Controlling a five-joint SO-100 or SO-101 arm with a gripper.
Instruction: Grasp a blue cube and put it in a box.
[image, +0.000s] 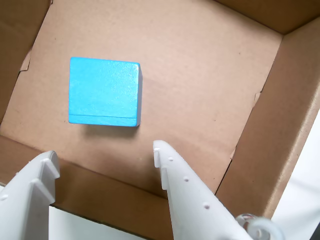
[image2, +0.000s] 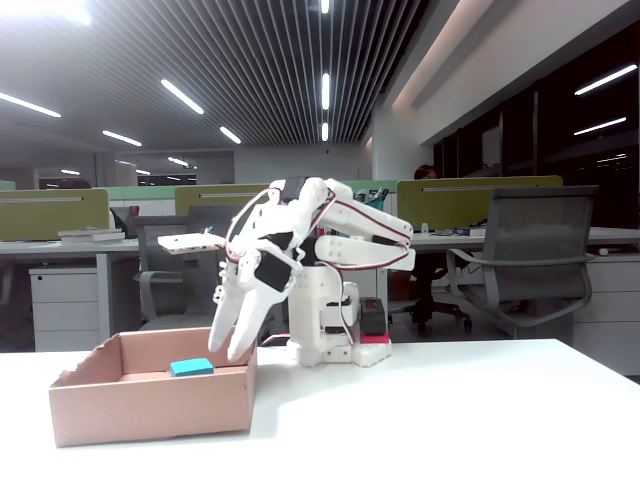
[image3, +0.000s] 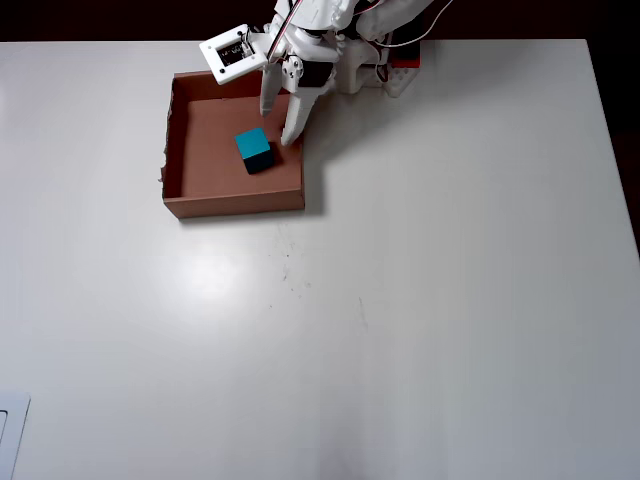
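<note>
The blue cube (image: 104, 91) lies flat on the floor of the box (image: 210, 65), free of any grip. From the fixed view its top (image2: 191, 367) shows just over the box's front wall (image2: 150, 405). The overhead view puts the cube (image3: 254, 149) in the right half of the box (image3: 233, 203). My white gripper (image: 105, 156) hangs open at the box's back right corner, both fingers apart and empty, a short way from the cube. In the fixed view the gripper (image2: 230, 350) points down over the box's right end, and overhead it (image3: 277, 126) sits just beside the cube.
The arm's base (image2: 330, 345) stands behind the box on a white table (image3: 450, 300). Office desks and chairs fill the background of the fixed view. A ragged edge marks the box's left wall (image3: 164, 170).
</note>
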